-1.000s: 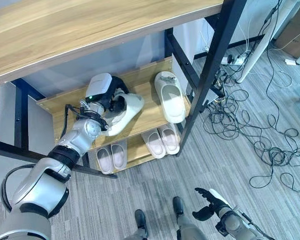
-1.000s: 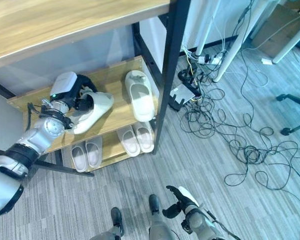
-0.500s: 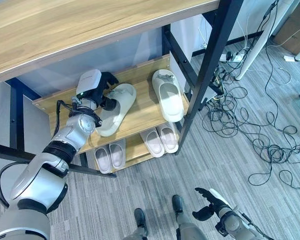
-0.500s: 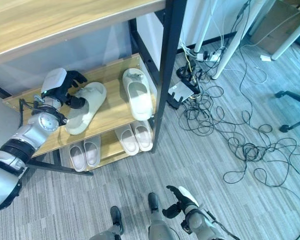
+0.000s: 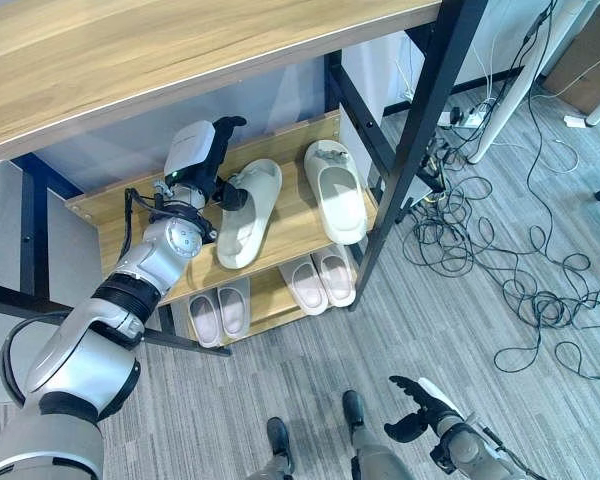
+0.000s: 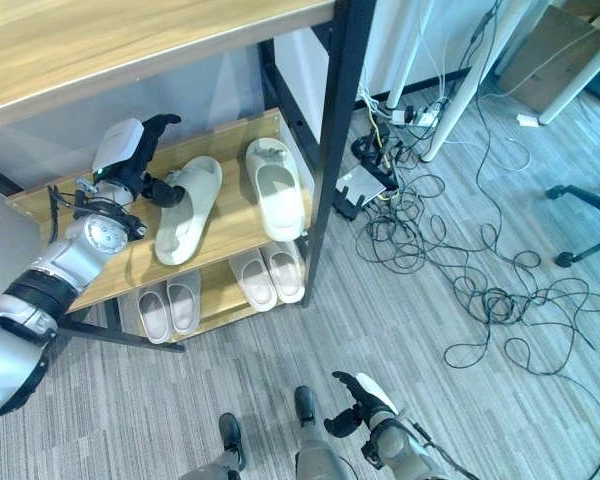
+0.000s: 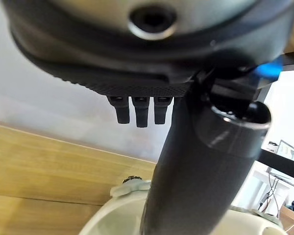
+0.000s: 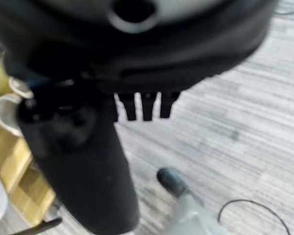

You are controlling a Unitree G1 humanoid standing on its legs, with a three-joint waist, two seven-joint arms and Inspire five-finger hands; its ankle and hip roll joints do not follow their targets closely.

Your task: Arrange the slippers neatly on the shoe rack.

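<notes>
Crowding right half of frame: tangled cables (image 5: 500, 260) across grey floor (image 5: 280, 370); black post (image 5: 420, 130) stands beside shoe rack (image 5: 300, 235). Two cream slippers (image 5: 245, 210) on middle shelf, frame centre, nearly parallel, closed-toed. Smaller pairs (image 5: 320, 280) on bottom shelf. Left robot hand (image 5: 215, 165) fingers spread, thumb on left slipper. Right robot hand (image 5: 415, 405) relaxed open, bottom right.

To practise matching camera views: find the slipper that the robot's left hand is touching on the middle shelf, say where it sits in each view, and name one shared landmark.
Left eye view: the slipper lies angled on the wooden shelf, right of the left hand.
Right eye view: the slipper is upper left, beside its mate.
Left wrist view: its pale rim shows past the thumb.
Right wrist view: cannot tell.
Shared landmark: the second slipper by the black post.
</notes>
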